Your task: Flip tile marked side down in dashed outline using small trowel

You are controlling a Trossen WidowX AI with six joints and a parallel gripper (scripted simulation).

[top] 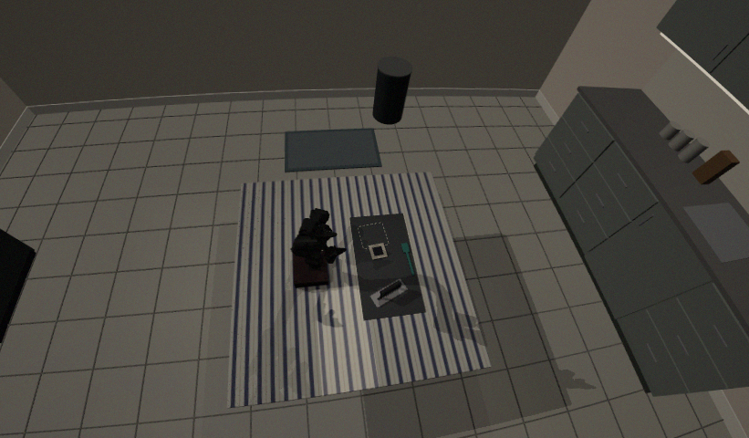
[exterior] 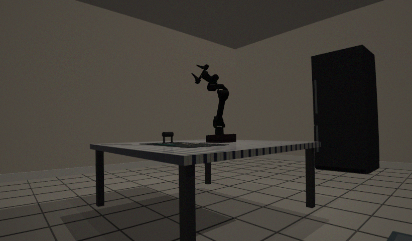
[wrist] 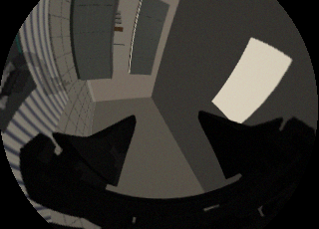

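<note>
From the arm [top: 313,238] raised high over the striped table [top: 291,347], its gripper [exterior: 198,73] spread wide and holding nothing, I look right to the dark mat [top: 391,309] where the tile [top: 377,251] sits just below the dashed outline [top: 372,233], and the green trowel [top: 408,255] lies just inside the mat's right edge.

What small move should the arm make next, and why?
Probably lower the open gripper toward the green trowel, which lies untouched on the dark mat near its right edge. The tile sits marked side up, just outside the dashed outline, and the arm is raised high, holding nothing.
</note>
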